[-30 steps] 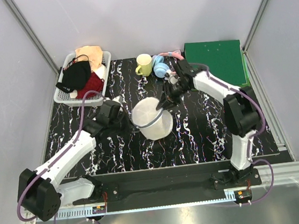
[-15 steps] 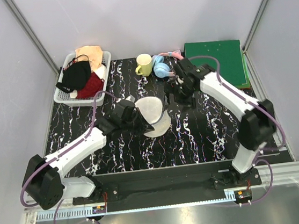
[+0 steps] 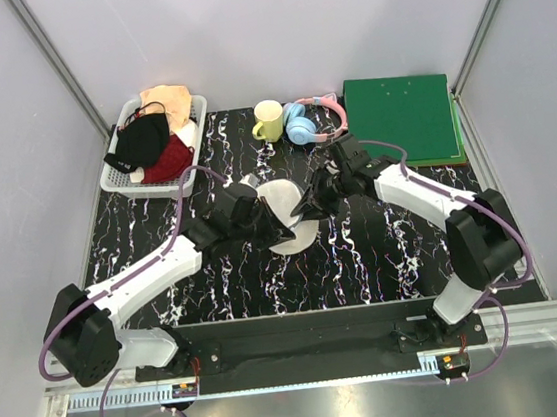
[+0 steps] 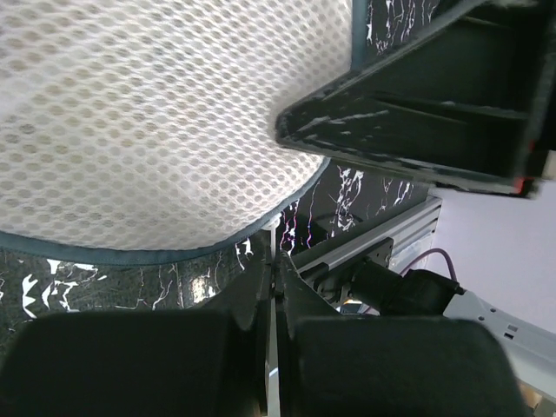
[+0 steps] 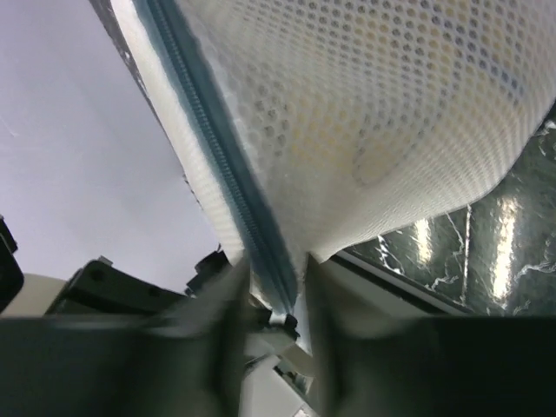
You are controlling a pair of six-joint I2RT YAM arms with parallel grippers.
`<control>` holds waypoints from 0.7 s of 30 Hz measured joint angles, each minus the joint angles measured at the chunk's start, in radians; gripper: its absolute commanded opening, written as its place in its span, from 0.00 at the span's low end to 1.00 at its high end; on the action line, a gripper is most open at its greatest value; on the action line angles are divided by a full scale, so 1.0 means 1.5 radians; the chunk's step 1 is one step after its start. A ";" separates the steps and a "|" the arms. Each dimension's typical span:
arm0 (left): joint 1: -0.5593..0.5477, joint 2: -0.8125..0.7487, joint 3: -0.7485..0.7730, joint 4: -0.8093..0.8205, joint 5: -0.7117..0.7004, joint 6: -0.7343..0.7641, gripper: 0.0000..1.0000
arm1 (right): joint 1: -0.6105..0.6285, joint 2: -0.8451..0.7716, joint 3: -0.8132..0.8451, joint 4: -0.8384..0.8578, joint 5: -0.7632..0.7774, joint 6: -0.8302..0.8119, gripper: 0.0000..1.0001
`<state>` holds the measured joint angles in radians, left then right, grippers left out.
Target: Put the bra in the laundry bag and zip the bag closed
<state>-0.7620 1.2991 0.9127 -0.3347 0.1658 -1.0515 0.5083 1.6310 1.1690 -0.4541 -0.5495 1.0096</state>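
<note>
The laundry bag (image 3: 284,208) stands upright on the black marbled table between my two grippers. Its white mesh fills the left wrist view (image 4: 156,122) and the right wrist view (image 5: 391,104). A faint yellow tint, the bra (image 5: 373,130), shows through the mesh; it is hidden in the top view. My left gripper (image 3: 263,225) is shut at the bag's near-left rim (image 4: 276,261). My right gripper (image 3: 310,203) is closing on the far-right rim (image 5: 274,287). The blue-grey zipper (image 5: 226,165) runs between its fingers, with the slider (image 5: 282,320) at their base.
A white slatted basket (image 3: 119,178) with black and dark red garments stands at the back left. A yellow mug (image 3: 269,121) and blue-pink headphones (image 3: 304,123) stand at the back middle. A green board (image 3: 399,119) lies at the back right.
The bag still stands upright. My left gripper moved right onto its rim. My right gripper let go, then came back down to the right rim.
</note>
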 measured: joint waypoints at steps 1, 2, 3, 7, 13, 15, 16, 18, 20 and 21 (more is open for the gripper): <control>0.000 0.000 0.001 0.000 0.000 0.001 0.00 | -0.001 0.005 0.000 0.009 -0.003 0.002 0.07; 0.000 0.000 0.002 -0.001 0.000 0.003 0.00 | -0.003 0.012 0.000 0.017 -0.010 0.005 0.03; 0.000 0.000 0.002 -0.003 -0.001 0.004 0.00 | -0.005 0.020 0.000 0.023 -0.019 0.003 0.00; 0.023 -0.003 0.000 -0.035 -0.011 0.030 0.00 | -0.034 0.057 0.001 0.033 -0.092 -0.029 0.00; 0.147 -0.055 -0.037 -0.107 -0.026 0.122 0.00 | -0.101 0.111 0.028 0.004 -0.235 -0.146 0.00; 0.173 -0.057 -0.038 -0.117 -0.026 0.151 0.00 | -0.108 0.121 0.049 -0.023 -0.262 -0.187 0.00; 0.177 -0.057 -0.038 -0.119 -0.025 0.167 0.00 | -0.108 0.124 0.057 -0.031 -0.270 -0.202 0.00; 0.179 -0.057 -0.038 -0.127 -0.020 0.189 0.00 | -0.104 0.130 0.080 -0.056 -0.285 -0.236 0.00; 0.177 -0.057 -0.038 -0.134 -0.012 0.204 0.00 | -0.102 0.138 0.105 -0.080 -0.298 -0.267 0.05; 0.178 -0.057 -0.038 -0.132 -0.009 0.209 0.00 | -0.102 0.145 0.118 -0.093 -0.299 -0.279 0.19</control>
<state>-0.4957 1.2133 0.8562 -0.5335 0.1520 -0.7376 0.3550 1.8481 1.3460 -0.5934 -0.9981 0.5911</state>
